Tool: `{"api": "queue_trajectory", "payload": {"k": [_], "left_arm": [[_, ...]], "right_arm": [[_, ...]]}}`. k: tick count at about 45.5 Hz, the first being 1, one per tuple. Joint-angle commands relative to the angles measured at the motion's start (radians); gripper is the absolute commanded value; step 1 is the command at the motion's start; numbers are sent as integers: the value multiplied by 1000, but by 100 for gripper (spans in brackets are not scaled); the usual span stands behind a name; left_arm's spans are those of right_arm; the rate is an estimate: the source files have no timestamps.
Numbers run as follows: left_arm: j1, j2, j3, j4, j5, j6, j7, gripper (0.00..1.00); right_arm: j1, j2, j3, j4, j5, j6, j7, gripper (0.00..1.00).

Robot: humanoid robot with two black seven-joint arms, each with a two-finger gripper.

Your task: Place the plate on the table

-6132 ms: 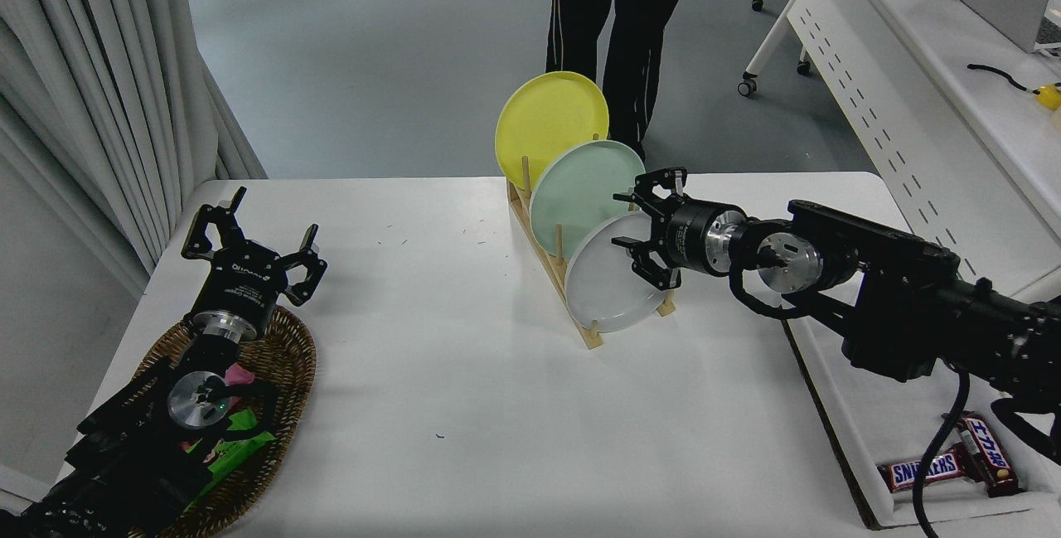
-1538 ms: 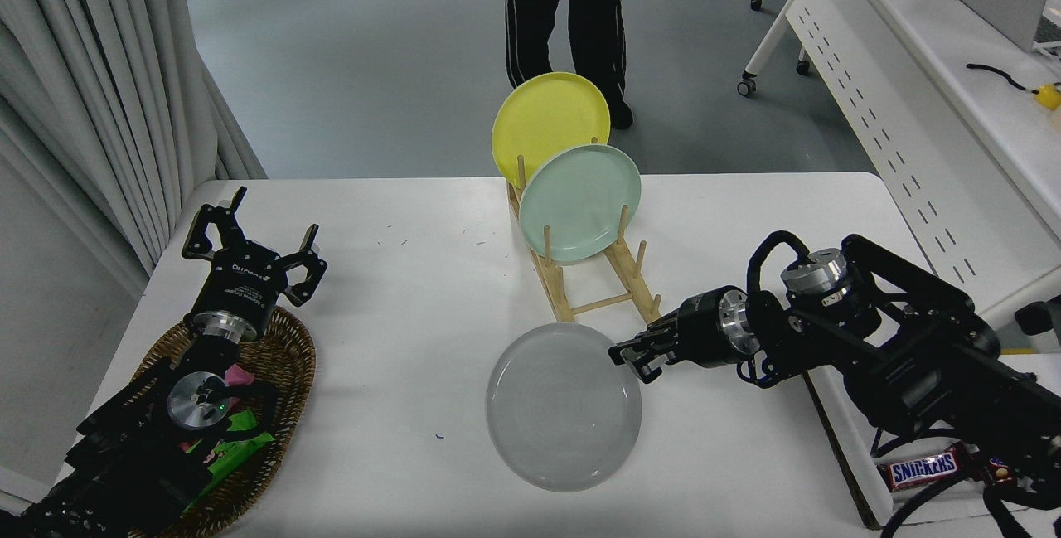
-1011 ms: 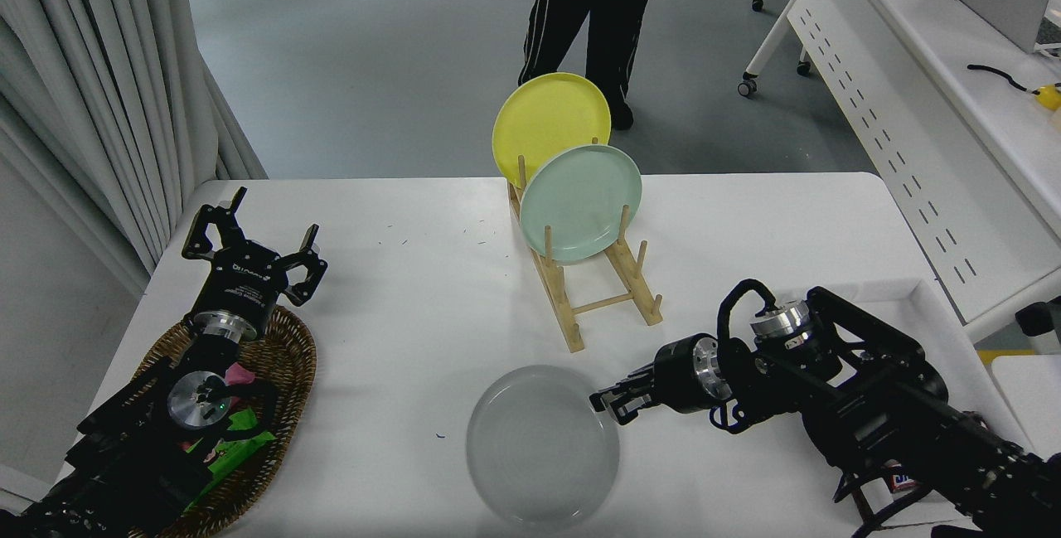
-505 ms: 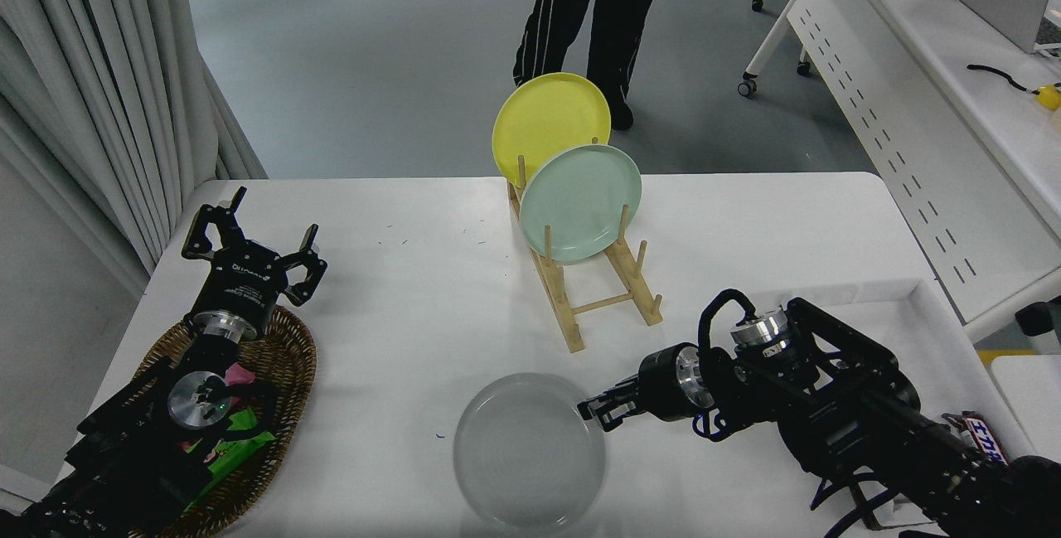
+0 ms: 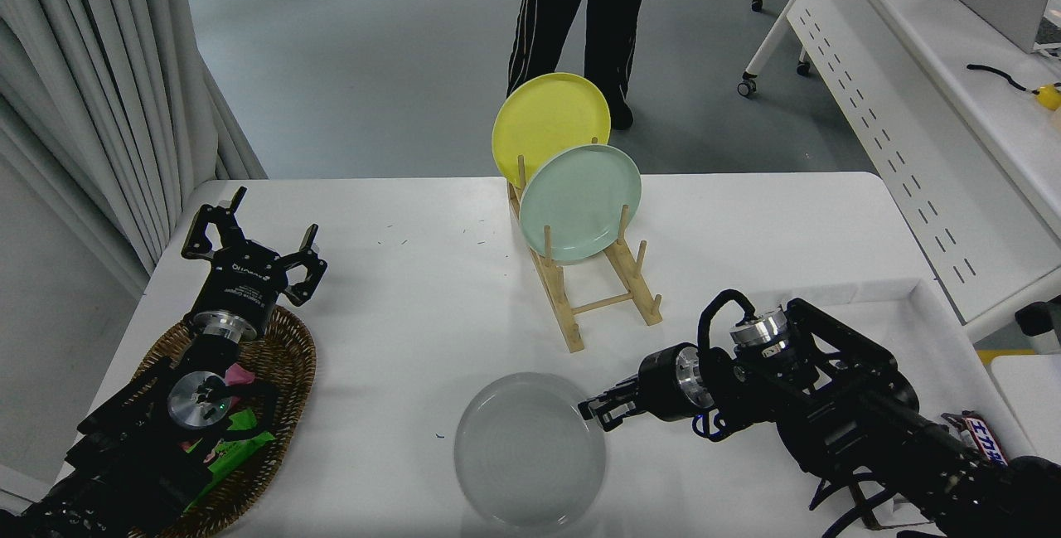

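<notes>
The pale grey plate [image 5: 522, 455] lies flat on the white table [image 5: 414, 298], near its front edge and in front of the rack. My right gripper [image 5: 598, 410] reaches in from the right and is shut on the plate's right rim, low over the tabletop. My left gripper [image 5: 249, 244] is parked at the lower left, open and empty, above the far end of a wicker basket.
A wooden rack [image 5: 572, 331] behind the plate holds a mint green plate [image 5: 580, 202] and a yellow plate [image 5: 547, 123] upright. The wicker basket [image 5: 282, 372] holds snack packets. A white tray [image 5: 912, 306] with a Snickers bar [image 5: 978, 434] lies at the right. A person [image 5: 580, 7] stands beyond the table.
My right gripper took the grey plate out of the rack's front slot, carried it forward and left, and lowered it flat onto the table. In the last half second only the person moved.
</notes>
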Motion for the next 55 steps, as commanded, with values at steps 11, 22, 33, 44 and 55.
{"api": "queue_trajectory", "payload": {"k": [11,22,33,44,55], "left_arm": [[0,0,0,0,0,0,0,100],[0,0,0,0,0,0,0,100],[0,0,0,0,0,0,0,100],[0,0,0,0,0,0,0,100],[0,0,0,0,0,0,0,100]], "right_arm": [[1,0,5,-4,-6,3,-1,0],[1,-1,4,-7,-4,2,-1,43],[3,-1,11,-6,11,6,-1,100],[26,-12,-11,55,52,101,-1,100],[61,-17,-54,146,91,349,5,100]]}}
